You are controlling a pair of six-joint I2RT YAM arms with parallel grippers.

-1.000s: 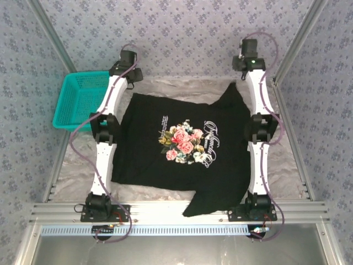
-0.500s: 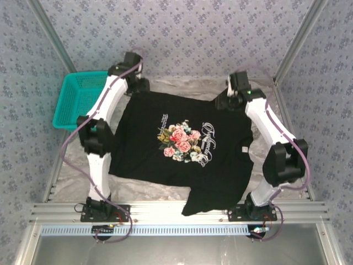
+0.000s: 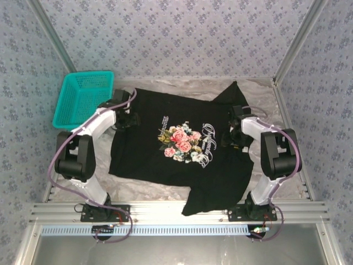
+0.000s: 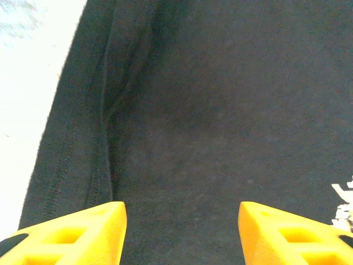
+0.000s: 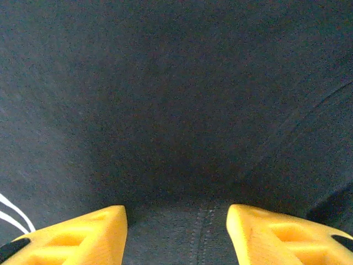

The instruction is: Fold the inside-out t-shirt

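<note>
Black t-shirt (image 3: 182, 165) flat on tabletop (image 3: 143, 190), print up, long axis left-right. Left pincer (image 3: 126, 117) at left hem edge, right pincer (image 3: 232, 136) at right end between sleeves. Both jaws apart, cloth right underneath, nothing clamped.

One camera hangs high behind the near edge of the table (image 3: 149, 192), looking down across all of it. Both wrist cameras stare close at the black t-shirt (image 3: 138, 154), which the overhead view shares.
</note>
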